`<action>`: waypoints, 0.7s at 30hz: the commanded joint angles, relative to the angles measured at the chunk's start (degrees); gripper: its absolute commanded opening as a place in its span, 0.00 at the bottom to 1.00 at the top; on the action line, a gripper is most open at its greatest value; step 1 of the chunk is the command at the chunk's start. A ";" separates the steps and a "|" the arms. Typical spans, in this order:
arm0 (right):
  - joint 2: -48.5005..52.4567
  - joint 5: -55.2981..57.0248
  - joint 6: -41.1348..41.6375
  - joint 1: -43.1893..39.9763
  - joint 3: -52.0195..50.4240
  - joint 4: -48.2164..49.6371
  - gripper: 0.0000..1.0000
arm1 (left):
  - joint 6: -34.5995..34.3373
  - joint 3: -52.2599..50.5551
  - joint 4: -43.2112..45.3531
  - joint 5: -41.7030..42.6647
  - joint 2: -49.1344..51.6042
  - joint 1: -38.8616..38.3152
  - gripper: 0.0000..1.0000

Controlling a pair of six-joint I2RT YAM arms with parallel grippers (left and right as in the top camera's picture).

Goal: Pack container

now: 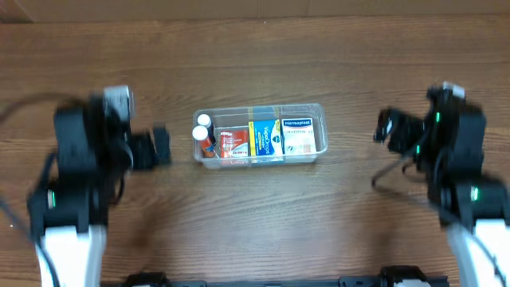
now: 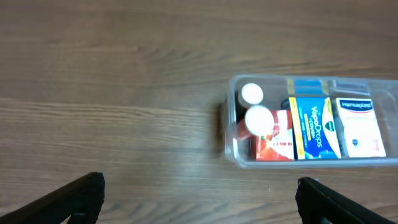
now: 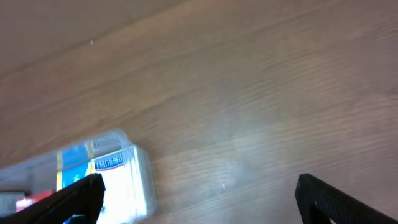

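Observation:
The clear plastic container sits at the table's middle. It holds two small white-capped bottles, a red box, a blue-and-yellow box and a white-and-blue plaster box. My left gripper is open and empty, just left of the container. My right gripper is open and empty, to the container's right. The left wrist view shows the container ahead and to the right of the open fingers. The right wrist view shows its end at lower left, by the open fingers.
Brown wooden table all around. Cables trail from both arms at the left and right sides.

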 commanded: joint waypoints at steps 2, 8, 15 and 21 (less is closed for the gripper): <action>-15.37 1.03 1.79 0.17 -9.14 -1.77 1.00 | 0.09 -14.21 0.74 0.55 -23.10 -0.17 1.00; -18.88 1.01 1.75 0.15 -10.12 -9.22 1.00 | 0.04 -17.68 -0.83 0.55 -36.98 -0.17 1.00; -18.88 1.01 1.75 0.15 -10.12 -9.44 1.00 | 0.04 -17.77 -9.90 0.52 -36.94 -0.17 1.00; -24.39 1.01 -0.35 0.15 -11.82 -9.51 1.00 | 0.04 -17.79 -9.90 0.52 -36.94 -0.17 1.00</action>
